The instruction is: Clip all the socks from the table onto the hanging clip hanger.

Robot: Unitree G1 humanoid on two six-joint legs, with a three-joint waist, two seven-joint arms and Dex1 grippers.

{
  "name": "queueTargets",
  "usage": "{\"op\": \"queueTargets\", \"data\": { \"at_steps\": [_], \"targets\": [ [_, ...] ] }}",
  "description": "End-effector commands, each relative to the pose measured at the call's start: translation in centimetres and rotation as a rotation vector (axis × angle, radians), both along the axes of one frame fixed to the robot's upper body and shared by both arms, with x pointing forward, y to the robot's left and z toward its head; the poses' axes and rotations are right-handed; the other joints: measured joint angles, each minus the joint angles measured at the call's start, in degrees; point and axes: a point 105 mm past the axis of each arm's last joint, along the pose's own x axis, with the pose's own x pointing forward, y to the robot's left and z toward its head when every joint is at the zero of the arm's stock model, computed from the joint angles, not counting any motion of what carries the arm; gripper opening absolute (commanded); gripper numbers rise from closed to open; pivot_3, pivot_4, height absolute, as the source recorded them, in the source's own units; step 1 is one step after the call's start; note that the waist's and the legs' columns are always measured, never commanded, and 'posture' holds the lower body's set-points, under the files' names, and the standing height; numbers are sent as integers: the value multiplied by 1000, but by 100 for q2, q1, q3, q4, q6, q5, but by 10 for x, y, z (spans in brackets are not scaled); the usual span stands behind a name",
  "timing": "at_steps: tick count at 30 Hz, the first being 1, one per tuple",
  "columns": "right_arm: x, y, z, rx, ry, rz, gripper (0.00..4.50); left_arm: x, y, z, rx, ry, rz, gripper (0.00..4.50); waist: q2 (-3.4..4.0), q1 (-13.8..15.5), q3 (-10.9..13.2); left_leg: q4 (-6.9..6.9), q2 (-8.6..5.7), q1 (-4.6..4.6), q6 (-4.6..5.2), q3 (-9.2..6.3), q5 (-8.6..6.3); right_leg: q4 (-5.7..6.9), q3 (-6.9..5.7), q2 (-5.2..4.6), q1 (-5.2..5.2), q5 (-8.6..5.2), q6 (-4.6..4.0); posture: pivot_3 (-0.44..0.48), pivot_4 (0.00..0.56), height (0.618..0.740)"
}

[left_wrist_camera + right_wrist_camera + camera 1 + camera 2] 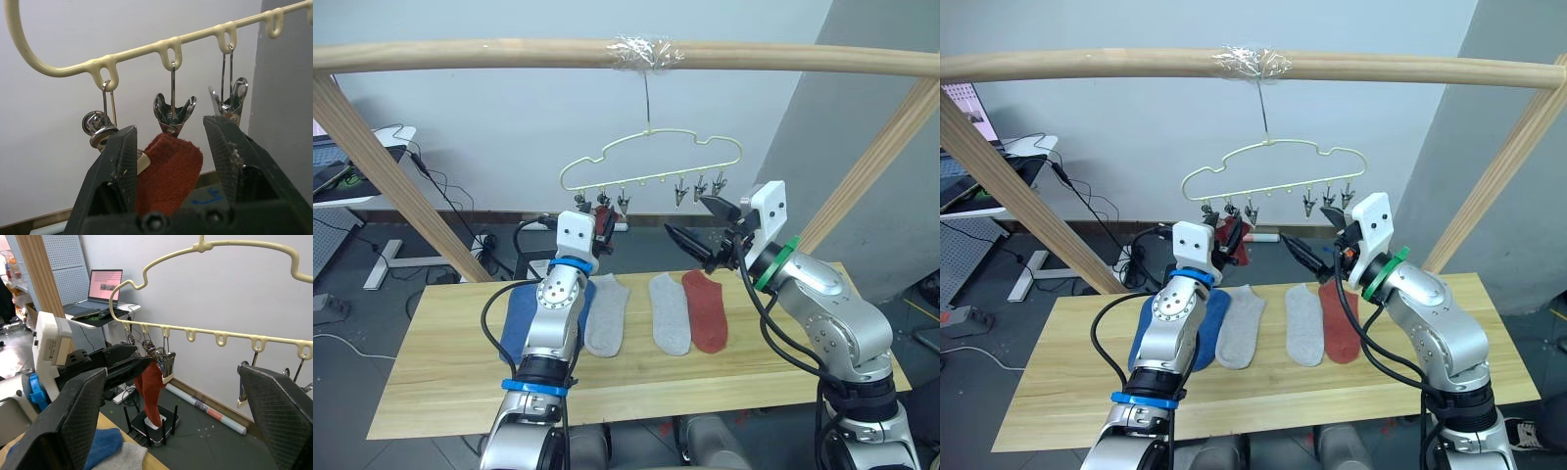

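A rust-red sock (168, 171) was seen gripped in a clip of the clip hanger (651, 162), flanked by the left gripper (168, 161)'s spread fingers, apparently releasing, while the right gripper (700, 235) was held wide beside the hanger.

Rust-red sock (168, 171) between the black fingers of the left gripper (170, 147); pale yellow-green clip hanger (651, 162) above it, grey metal clips (174, 111); blue (516, 323), light grey (605, 315) and rust-red socks (707, 311) below on the light wood table (440, 382).
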Motion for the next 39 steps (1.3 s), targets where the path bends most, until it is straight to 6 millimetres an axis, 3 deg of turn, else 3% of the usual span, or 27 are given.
{"op": "queueTargets", "data": {
  "at_steps": [1,32,35,39],
  "targets": [
    [-7,4,20,24,-75,21,4500,3,-3,19,24,-78,-21,2395,0,-7,0,0,0,0,0,0,0,0,0,0,0,0,0,-155,140,740],
    [-6,2,21,28,-65,14,4500,15,-4,24,52,-115,-18,2395,0,-79,1,-1,0,-1,0,-1,0,-1,0,0,0,0,1,-166,153,740],
    [-6,3,21,29,-62,14,4500,14,-4,26,50,-126,-21,1866,0,-84,1,-1,0,-1,0,-1,0,-1,0,0,0,0,1,-166,153,740],
    [-6,2,20,30,-57,14,4500,14,-6,29,45,-135,-25,692,0,-85,1,-2,0,-1,0,-1,0,-1,0,0,0,0,1,-164,155,740]
  ]
}}
